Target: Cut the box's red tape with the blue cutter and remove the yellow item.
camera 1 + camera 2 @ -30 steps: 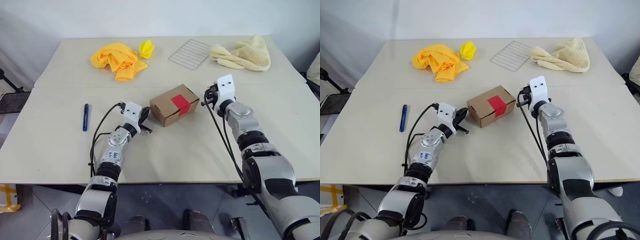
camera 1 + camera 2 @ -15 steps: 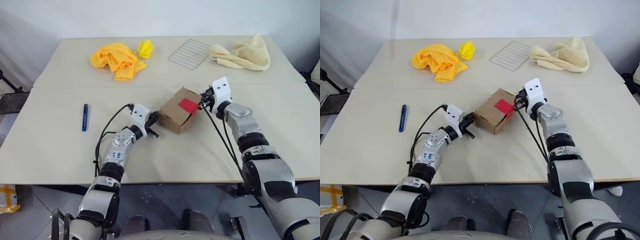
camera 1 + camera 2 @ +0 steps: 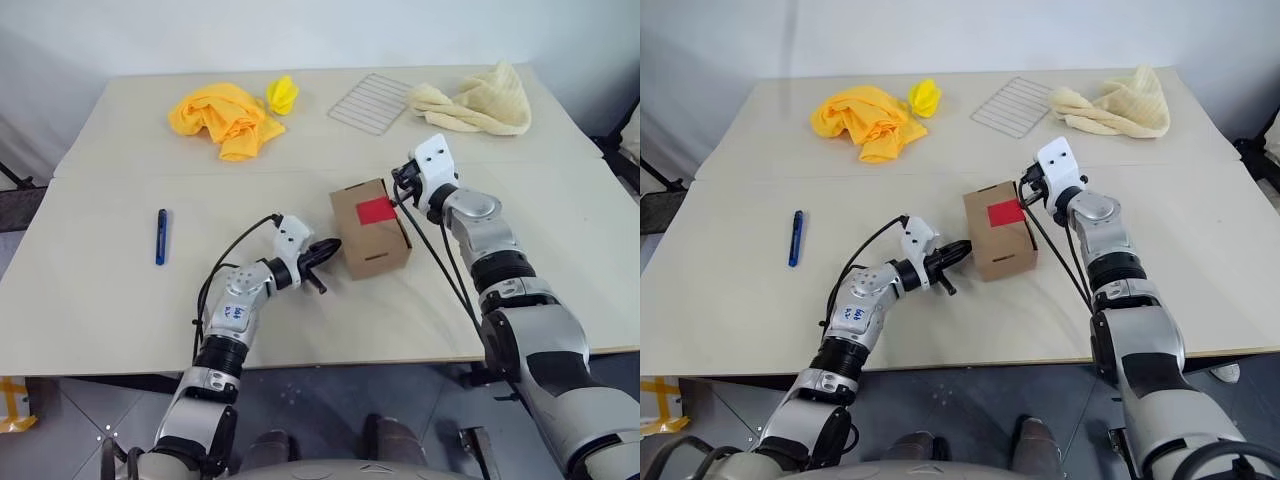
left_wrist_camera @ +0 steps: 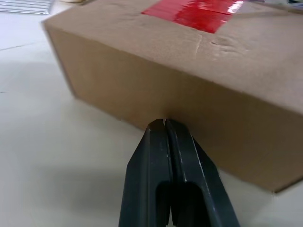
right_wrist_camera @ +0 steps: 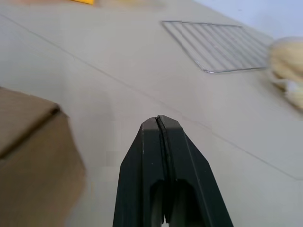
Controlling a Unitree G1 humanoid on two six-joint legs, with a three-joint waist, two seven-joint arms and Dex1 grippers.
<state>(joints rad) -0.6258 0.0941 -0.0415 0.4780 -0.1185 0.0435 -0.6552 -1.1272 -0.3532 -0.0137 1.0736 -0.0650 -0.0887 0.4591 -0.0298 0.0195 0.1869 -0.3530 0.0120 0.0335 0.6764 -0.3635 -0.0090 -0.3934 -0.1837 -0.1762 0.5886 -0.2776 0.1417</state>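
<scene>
The box (image 3: 370, 232), a small brown carton, stands mid-table with the red tape (image 3: 375, 210) on its closed top. My left gripper (image 3: 328, 247) is shut and empty. Its tips (image 4: 163, 124) meet the box's (image 4: 199, 90) left side wall low down, touching or nearly so. My right gripper (image 3: 399, 191) is shut and empty, level beside the box's far right top corner (image 5: 28, 151). The blue cutter (image 3: 160, 236) lies alone on the table well left of the box. The yellow item is in view.
At the table's far side lie an orange-yellow cloth (image 3: 220, 118), a small yellow crumpled scrap (image 3: 283, 93), a wire rack (image 3: 372, 102) and a cream towel (image 3: 480, 98). Black cables hang from both wrists. The table's front edge runs just behind my left forearm.
The box has been turned on the table, so a short end now faces me. My left gripper moved right along with it; my right gripper closed in on the far right corner.
</scene>
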